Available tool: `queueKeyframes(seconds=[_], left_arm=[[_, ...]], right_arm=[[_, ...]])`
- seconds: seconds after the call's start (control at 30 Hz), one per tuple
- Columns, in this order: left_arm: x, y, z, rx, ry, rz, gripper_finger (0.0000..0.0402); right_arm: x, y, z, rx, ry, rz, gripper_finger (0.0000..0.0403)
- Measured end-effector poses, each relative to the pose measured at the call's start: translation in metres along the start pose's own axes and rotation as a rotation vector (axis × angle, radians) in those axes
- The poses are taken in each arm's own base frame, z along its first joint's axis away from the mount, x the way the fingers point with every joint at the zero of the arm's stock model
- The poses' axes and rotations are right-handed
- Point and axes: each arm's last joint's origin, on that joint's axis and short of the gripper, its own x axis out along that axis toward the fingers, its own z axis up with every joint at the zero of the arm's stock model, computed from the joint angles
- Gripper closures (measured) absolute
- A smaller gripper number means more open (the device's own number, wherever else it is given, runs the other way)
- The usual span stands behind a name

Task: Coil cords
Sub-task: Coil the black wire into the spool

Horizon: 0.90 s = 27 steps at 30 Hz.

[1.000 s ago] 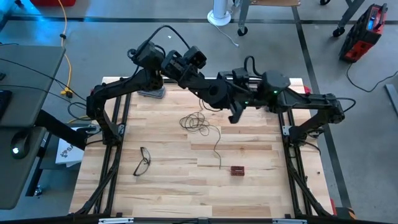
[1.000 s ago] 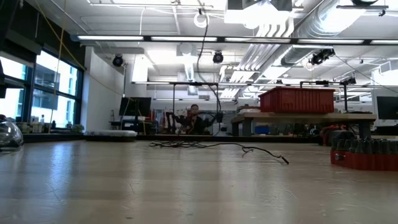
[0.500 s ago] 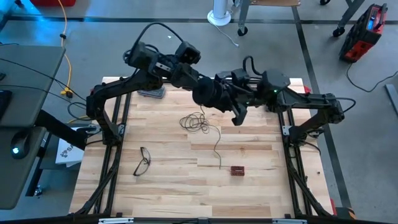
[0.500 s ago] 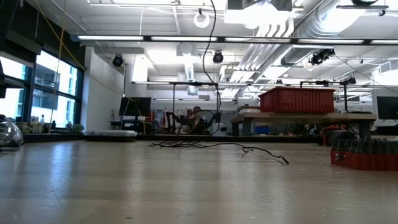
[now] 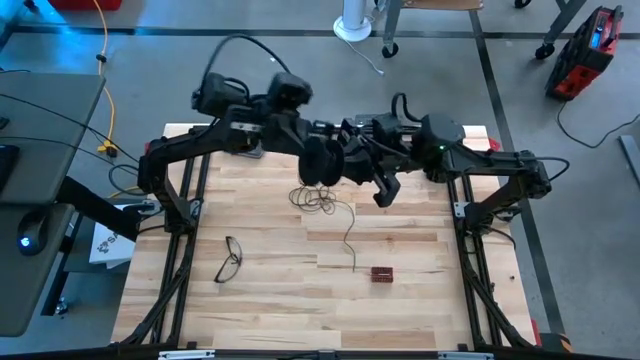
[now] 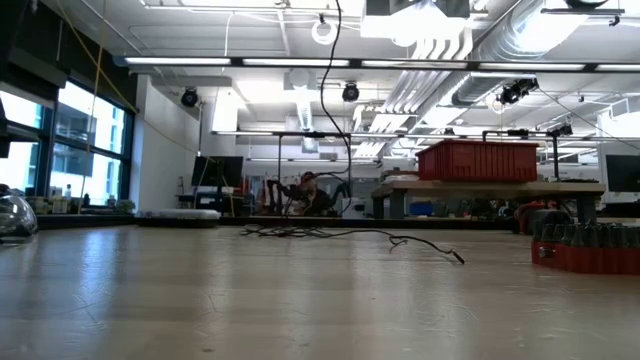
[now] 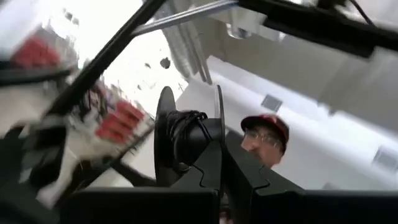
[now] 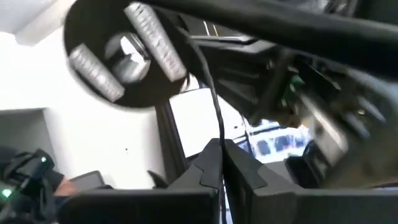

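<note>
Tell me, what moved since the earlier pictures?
The left arm swung its wrist, turning the reel pinched in the left fingers near the middle of the table, close to the right arm. The right fingers stayed shut on the wire. The loose wire pile, the glasses and the red block stayed where they were.

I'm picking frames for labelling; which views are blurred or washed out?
Left wrist view: motion-smeared, background blown white, only the reel fairly clear. Right wrist view: streaked, glare behind the wire. High view: sharp, evenly lit. Low view: sharp, bright ceiling lights.
</note>
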Motion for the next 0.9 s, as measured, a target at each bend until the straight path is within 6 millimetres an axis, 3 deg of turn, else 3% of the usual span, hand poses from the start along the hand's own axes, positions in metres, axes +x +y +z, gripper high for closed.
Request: queueKeyframes(seconds=[0.23, 0.4, 0.57, 0.73, 0.9], left_arm=[[0.004, -0.015, 0.010, 0.261, -0.100, -0.011, 0.0401], [0.010, 0.001, 0.015, 0.208, -0.119, -0.016, 0.0401], [0.017, 0.019, 0.019, 0.170, -0.077, -0.042, 0.0401], [0.006, 0.014, 0.039, 0.225, -0.103, -0.037, 0.0401], [-0.020, -0.002, 0.060, 0.312, -0.097, 0.032, 0.0401]], right_arm=[[0.002, -0.004, -0.006, 0.019, 0.041, 0.003, 0.0403], [0.004, -0.010, -0.009, 0.017, 0.028, -0.055, 0.0403], [0.005, -0.013, -0.011, 0.081, 0.067, 0.015, 0.0403], [0.003, -0.003, -0.013, 0.095, 0.107, 0.046, 0.0403], [-0.004, 0.010, -0.004, 0.048, 0.110, 0.068, 0.0403]])
